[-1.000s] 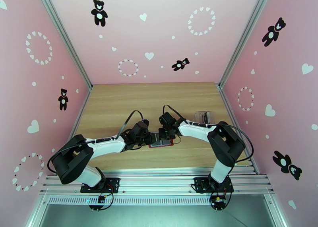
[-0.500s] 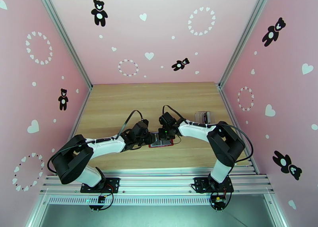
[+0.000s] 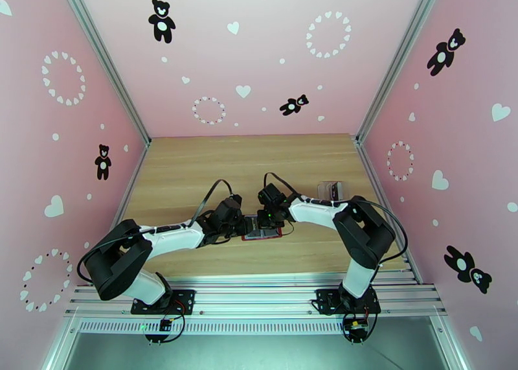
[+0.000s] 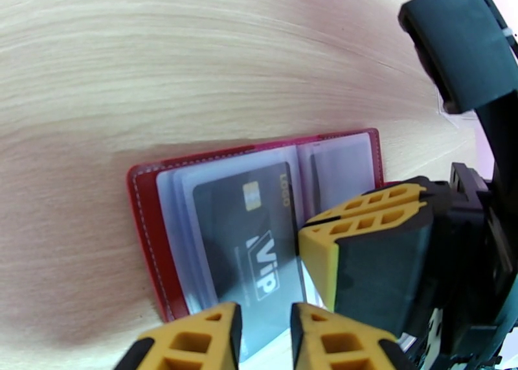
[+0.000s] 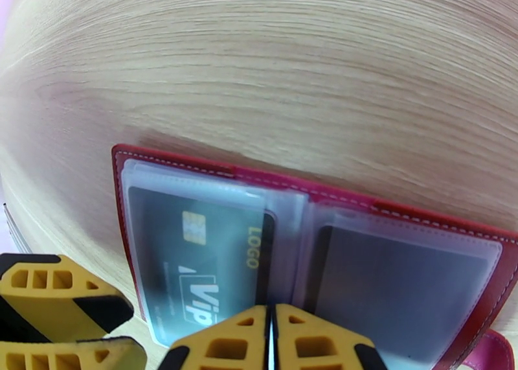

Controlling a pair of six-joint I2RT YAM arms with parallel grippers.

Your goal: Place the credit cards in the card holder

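Observation:
The card holder (image 3: 270, 234) lies open on the wooden table, red cover (image 4: 146, 222) down and clear pockets up. A dark credit card (image 5: 194, 254) marked VIP sits in its left pocket, also seen in the left wrist view (image 4: 233, 235). Another dark card (image 5: 401, 287) lies in the right pocket. My right gripper (image 5: 270, 316) is shut, its tips at the VIP card's inner end by the centre fold. My left gripper (image 4: 265, 335) is narrowly closed at the holder's left edge, seemingly pinching it. From above, both grippers (image 3: 244, 225) (image 3: 267, 221) meet over the holder.
A clear plastic case (image 3: 331, 190) with something dark inside stands on the table to the right, behind my right forearm. Bare wood (image 3: 246, 164) stretches behind the holder to the pink back wall. The metal rail (image 3: 259, 287) runs along the near edge.
My right arm has edged slightly left. The card holder and my left arm have stayed put.

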